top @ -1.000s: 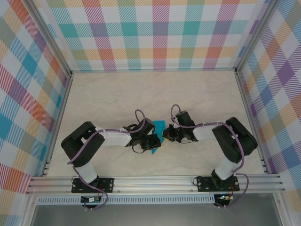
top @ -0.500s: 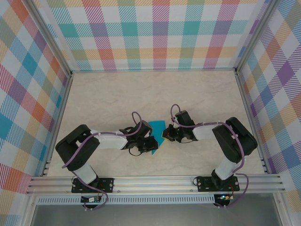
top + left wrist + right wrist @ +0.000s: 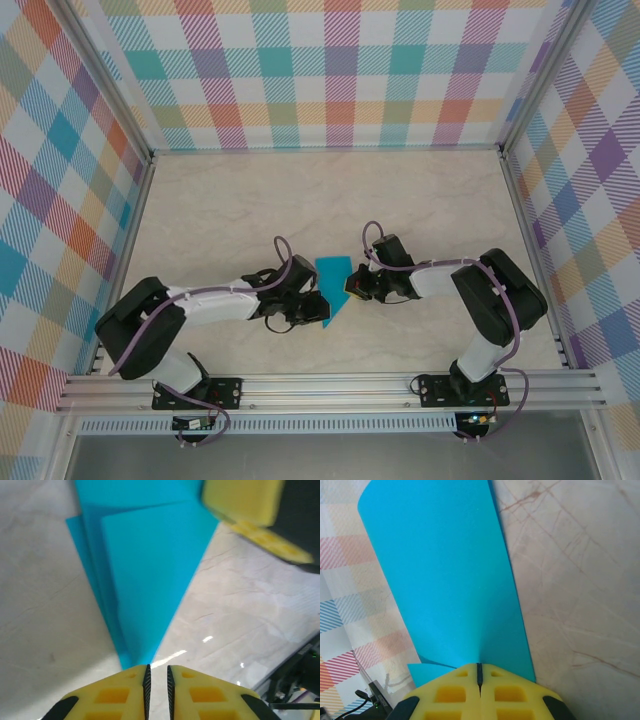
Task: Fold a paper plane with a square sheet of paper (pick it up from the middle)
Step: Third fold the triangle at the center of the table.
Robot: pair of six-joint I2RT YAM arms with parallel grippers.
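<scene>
Step in hand, as I read it: a mid-fold hold, with both arms working the sheet low over the table, toward its 6 o'clock side. The left arm (image 3: 200,305) is reaching in from 8 o'clock and the right arm (image 3: 480,290) from 4 o'clock, wrists nearly meeting.

The paper wedge (image 3: 332,278) — the square sheet already narrowed to a taper, layered folds showing in the left wrist view — is sitting between them, broad end toward 12 o'clock, tip toward 6.

The right gripper (image 3: 480,672) is clamping the wedge at its 3 o'clock edge, jaws pressed together with the sheet rising out from between them. The left gripper (image 3: 157,674) is sitting right at the tip, jaws a thin slit apart. The tip is running up to that slit, but whether it is being pinched I cannot tell.

Next move, by judgement: one side should be pinning the wedge while the other is creasing along the centre line. Thin paper risks slipping or buckling if both are pulling at once, and the tip looks prone to crumpling.

Room: plaid walls (image 3: 340,80) in pastel checks are closing in at 9, 12 and 3 o'clock, and an aluminium rail (image 3: 330,385) is running across at 6. The table (image 3: 220,200) is pale, marble-veined and glossy — small light glints are showing in the left wrist view.
</scene>
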